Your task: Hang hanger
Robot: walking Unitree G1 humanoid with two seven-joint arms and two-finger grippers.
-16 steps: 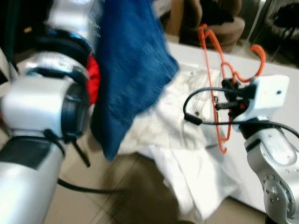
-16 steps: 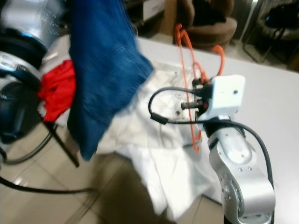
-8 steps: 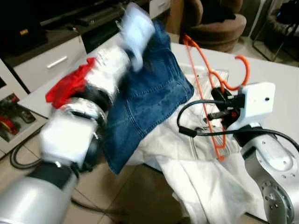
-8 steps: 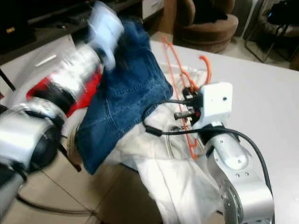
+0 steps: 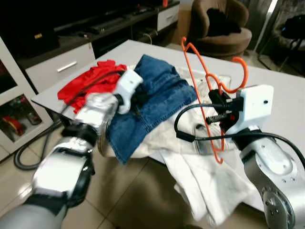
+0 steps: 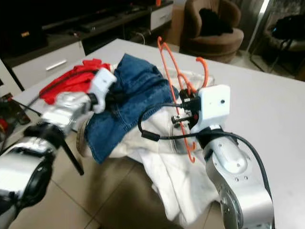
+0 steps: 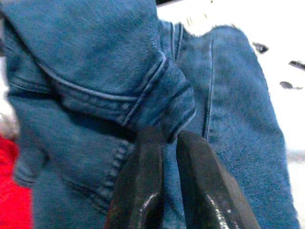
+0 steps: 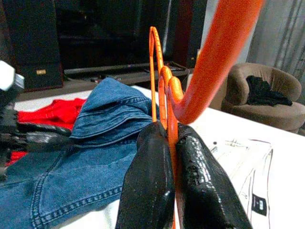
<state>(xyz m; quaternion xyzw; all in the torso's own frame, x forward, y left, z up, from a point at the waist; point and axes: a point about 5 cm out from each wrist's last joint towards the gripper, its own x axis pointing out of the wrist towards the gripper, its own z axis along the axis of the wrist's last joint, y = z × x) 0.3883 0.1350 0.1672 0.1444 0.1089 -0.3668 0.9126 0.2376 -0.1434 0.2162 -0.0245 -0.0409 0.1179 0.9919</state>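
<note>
Orange plastic clothes hanger [image 5: 209, 90], held upright above the white table [image 6: 267, 105], its hook toward the robot's right. Right gripper [image 8: 167, 143] has its two black fingers [image 8: 147, 176] pressed together on the hanger's thin bar, which passes between them; the thick orange hook curves just past the fingertips in the right wrist view. Blue denim garment [image 5: 152, 105] lies crumpled on the table's near-left part, partly over a white cloth [image 5: 205, 176] that drapes off the table edge toward the tiled floor [image 5: 128, 200]. Left gripper [image 7: 164, 157] rests on the denim, its fingers [image 7: 138, 191] close together with a fold of the blue fabric at their tips. Red cloth [image 5: 86, 81] lies bunched just beside the denim, toward the robot's left. Brown upholstered armchair [image 6: 209, 31] stands beyond the table, with a dark garment [image 6: 212, 21] piled on its seat.
</note>
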